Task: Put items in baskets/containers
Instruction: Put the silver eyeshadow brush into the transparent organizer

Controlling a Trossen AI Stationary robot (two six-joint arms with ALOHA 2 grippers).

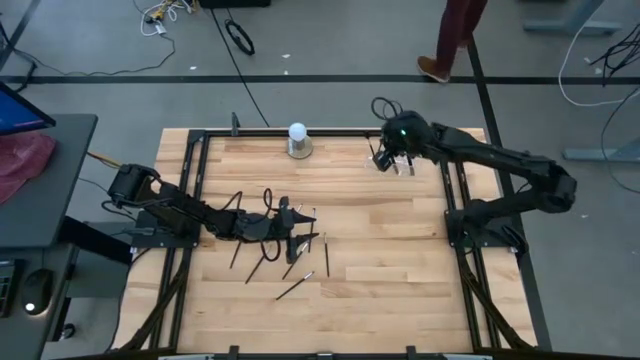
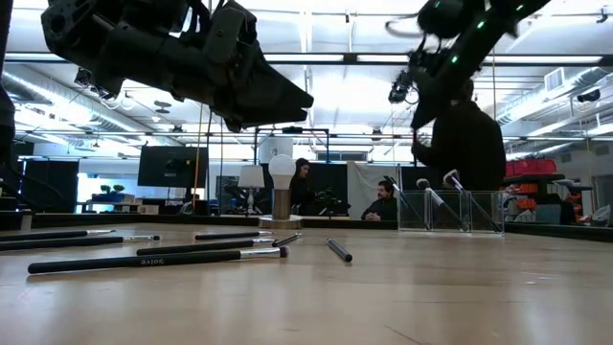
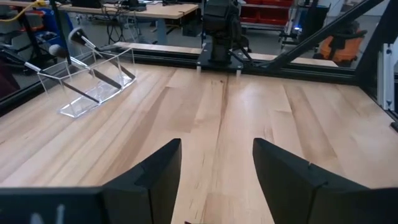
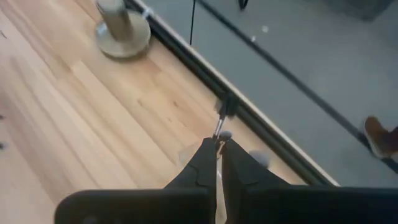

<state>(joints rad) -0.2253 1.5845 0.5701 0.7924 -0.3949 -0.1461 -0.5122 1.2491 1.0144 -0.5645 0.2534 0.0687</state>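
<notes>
High view: the right gripper (image 1: 385, 158) hovers over the clear plastic holder (image 1: 400, 163) near the table's (image 1: 400, 290) far right corner, fingers shut on nothing (seen in the right wrist view). Several brushes (image 2: 428, 196) already lean inside the holder. The left gripper (image 1: 298, 240), jaws half open, sits low among the scattered brushes (image 1: 294, 288) at mid-table. A white ball lamp (image 1: 298, 139) stands by the far edge.

We log dark slim brushes (image 1: 283, 255) scattered flat mid-table | clear holder (image 3: 93, 81) near far right corner, upright, brushes leaning inside | empty gripper above it
</notes>
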